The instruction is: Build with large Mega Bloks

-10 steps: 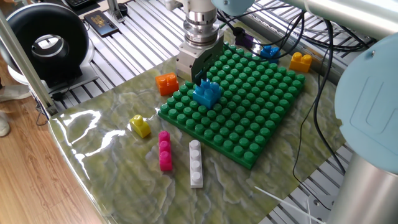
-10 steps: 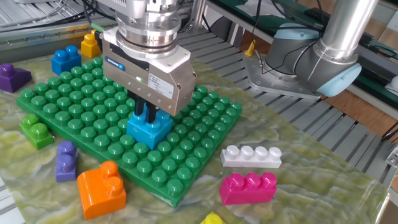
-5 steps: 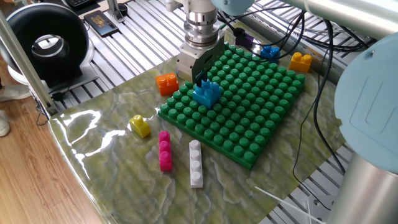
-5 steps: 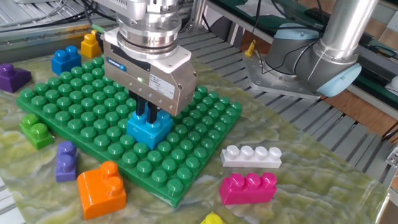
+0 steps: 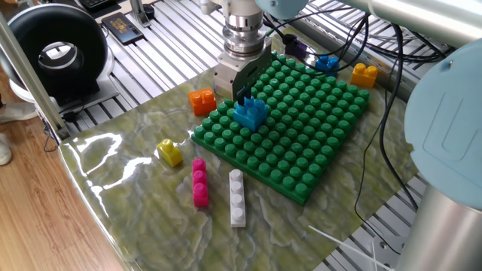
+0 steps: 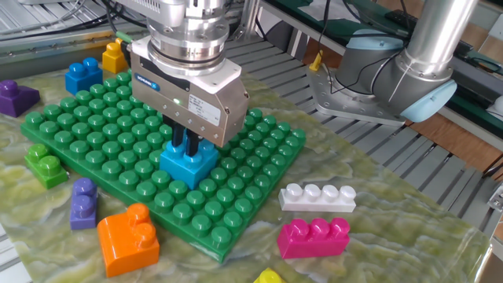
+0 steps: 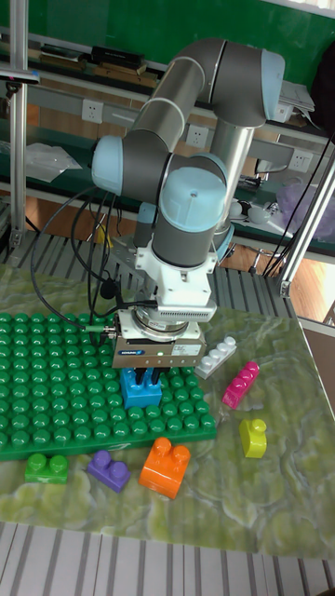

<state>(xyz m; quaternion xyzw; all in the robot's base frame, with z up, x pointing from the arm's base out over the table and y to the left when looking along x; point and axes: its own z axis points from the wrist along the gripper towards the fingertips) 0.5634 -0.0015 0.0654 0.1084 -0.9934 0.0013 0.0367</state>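
Tall fixed view showed the gripper point(image 7: 145, 375) clamped on the light blue block point(image 7: 141, 389) — that block sat on the green baseplate point(image 7: 56, 372), studs up.

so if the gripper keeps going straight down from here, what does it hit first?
The gripper points straight down, its fingers at the studs of the light blue block on the green baseplate. It would meet that block at once; whether the fingers already grip it, the views don't settle.

green studded baseplate point(image 5: 316, 135), marbled green table cover point(image 5: 151, 203), black round device point(image 5: 56, 53), black cables point(image 5: 384, 105)
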